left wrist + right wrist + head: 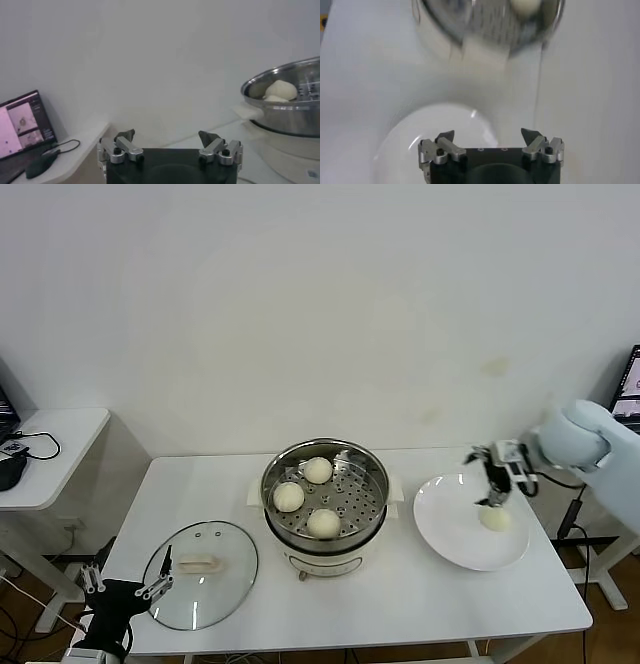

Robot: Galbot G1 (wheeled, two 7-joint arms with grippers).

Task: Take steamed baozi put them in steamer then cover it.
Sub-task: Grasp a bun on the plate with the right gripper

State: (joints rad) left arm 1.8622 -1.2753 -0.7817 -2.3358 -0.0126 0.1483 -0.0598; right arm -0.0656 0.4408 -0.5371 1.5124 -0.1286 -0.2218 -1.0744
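The right gripper [494,484] hung wide open, empty, over the last baozi [495,519] — a skewed descent might've rolled it off the plate [445,529]

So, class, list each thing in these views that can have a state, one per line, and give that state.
steamer: uncovered, three baozi on its tray
cover: off, lying flat on the table
plate: holds one last baozi
right gripper: open, high above the plate's baozi
left gripper: open, parked at the table's near left corner, beside the cover
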